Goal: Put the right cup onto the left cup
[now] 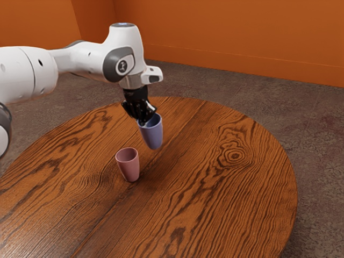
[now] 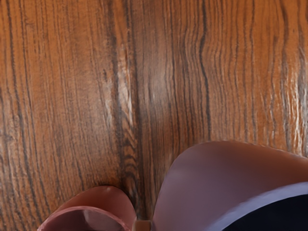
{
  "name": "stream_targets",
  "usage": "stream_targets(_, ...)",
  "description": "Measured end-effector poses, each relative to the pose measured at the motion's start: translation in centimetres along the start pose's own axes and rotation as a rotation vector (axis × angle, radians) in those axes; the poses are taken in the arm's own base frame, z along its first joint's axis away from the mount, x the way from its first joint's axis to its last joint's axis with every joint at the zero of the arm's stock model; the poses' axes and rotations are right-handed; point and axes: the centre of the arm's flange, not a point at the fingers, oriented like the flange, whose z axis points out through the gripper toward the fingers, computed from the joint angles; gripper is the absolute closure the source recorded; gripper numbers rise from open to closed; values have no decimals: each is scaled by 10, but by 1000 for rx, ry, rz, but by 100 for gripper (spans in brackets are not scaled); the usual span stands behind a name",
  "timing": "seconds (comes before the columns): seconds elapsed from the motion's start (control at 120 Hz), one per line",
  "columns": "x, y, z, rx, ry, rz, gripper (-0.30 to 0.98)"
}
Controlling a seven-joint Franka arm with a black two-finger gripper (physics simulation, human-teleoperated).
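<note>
While the black gripper (image 1: 144, 120) has its fingers closed on the rim of the blue cup (image 1: 152, 135), holding it raised above the round wooden table (image 1: 215, 188), the pink cup (image 1: 129, 166) stands upright on the wood nearby, toward the exterior view's left. Dark, wavy grain runs across the orange-brown tabletop, circling a knot (image 1: 235, 156), and pale sheen streaks the boards. Beyond lie a mottled grey-brown floor (image 1: 317, 140) and plain orange walls (image 1: 242, 32) meeting at a corner.
</note>
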Motion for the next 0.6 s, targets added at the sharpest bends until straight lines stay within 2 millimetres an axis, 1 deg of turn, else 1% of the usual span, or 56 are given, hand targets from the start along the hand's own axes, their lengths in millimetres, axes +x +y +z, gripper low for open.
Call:
stream_targets(0.208, -19, -5, -22, 3, 12, -11, 79)
stream_targets(0.392, -38, -18, -34, 3, 14, -38, 79)
stream_targets(0.508, -51, -30, -38, 5, 9, -63, 79)
stream_targets(0.6, -59, -40, -36, 7, 0, -83, 79)
